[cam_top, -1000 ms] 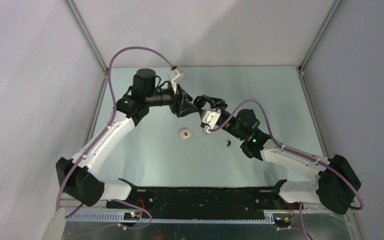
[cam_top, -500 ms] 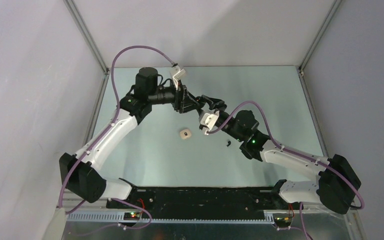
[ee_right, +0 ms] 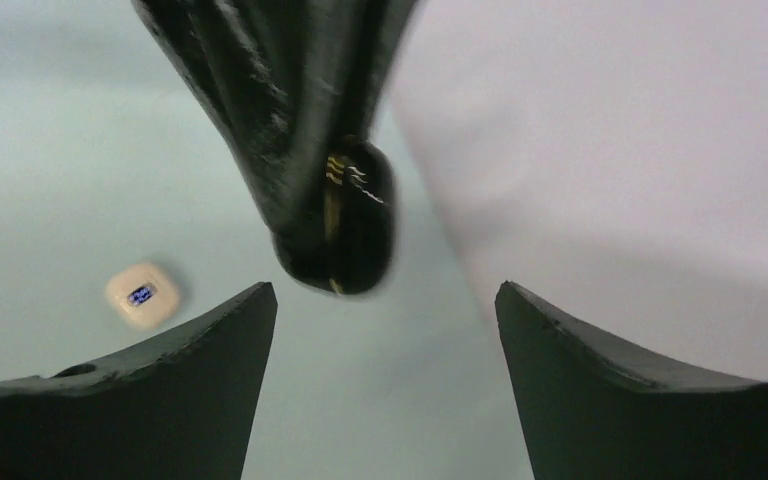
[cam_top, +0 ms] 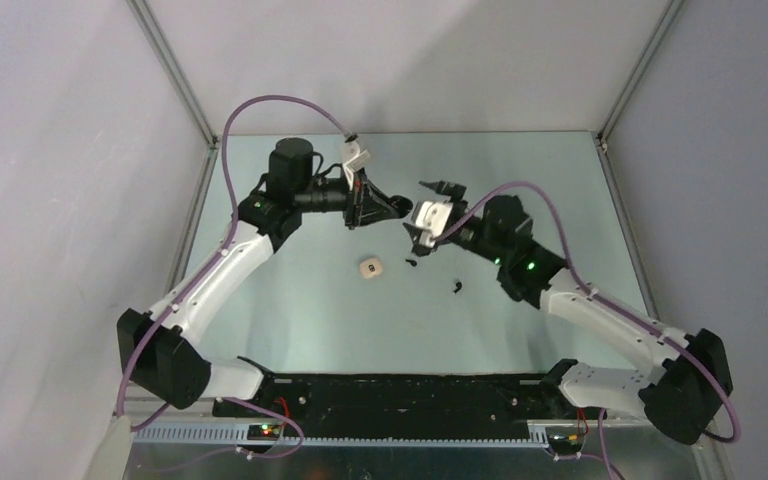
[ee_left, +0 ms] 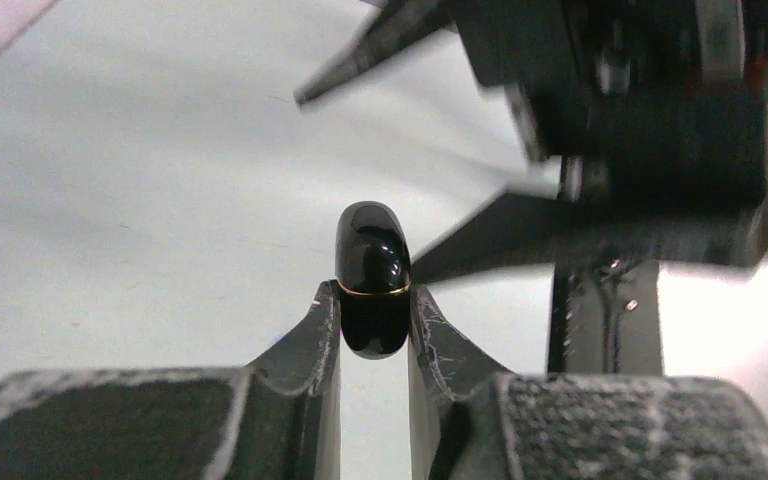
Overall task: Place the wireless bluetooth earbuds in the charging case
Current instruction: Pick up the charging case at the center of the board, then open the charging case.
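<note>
My left gripper is shut on a glossy black charging case with a thin gold seam, held in the air over the far middle of the table. In the top view the left gripper points right. My right gripper stands open just in front of it, jaws wide on either side of the case without touching it. Two tiny black earbuds lie on the table, one below the right wrist and one nearer the middle.
A small beige pebble-like case with a dark mark lies on the table left of the earbuds; it also appears as a beige case in the right wrist view. Grey walls enclose the table on three sides.
The left gripper has closed on the black case. The right gripper has opened, let go of it and drawn back a little to the right, uncovering the nearer earbud.
</note>
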You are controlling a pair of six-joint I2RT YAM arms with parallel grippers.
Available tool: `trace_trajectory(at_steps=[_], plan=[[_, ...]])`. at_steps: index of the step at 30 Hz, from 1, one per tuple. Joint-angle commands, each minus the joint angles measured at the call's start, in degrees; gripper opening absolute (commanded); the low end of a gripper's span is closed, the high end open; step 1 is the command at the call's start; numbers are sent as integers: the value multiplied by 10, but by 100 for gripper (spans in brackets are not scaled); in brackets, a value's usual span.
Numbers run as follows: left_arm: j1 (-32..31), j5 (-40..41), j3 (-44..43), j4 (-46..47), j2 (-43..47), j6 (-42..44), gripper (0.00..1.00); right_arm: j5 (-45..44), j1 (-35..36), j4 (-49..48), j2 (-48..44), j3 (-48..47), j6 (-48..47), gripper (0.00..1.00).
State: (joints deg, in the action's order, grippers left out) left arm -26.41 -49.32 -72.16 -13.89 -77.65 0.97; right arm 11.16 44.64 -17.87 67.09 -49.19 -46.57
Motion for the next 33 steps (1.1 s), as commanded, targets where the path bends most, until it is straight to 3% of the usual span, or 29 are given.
trace_trajectory(at_steps=[1, 4, 8, 13, 21, 33], plan=[[24, -64, 31, 23, 54, 150, 0, 185, -69, 310, -30, -126, 97, 86], [35, -100, 64, 22, 73, 245, 0, 299, -106, 482, -2, -216, 105, 88], [36, -128, 79, 22, 78, 298, 0, 365, -117, 563, 33, -270, 102, 86], [37, -150, 84, 22, 72, 345, 0, 363, -97, 541, 79, -292, 108, 79], [36, -154, 92, 22, 71, 349, 0, 330, -86, 461, 145, -328, 181, 72], [36, -167, 86, 22, 57, 356, 0, 342, -114, 405, 158, -353, 262, 60]])
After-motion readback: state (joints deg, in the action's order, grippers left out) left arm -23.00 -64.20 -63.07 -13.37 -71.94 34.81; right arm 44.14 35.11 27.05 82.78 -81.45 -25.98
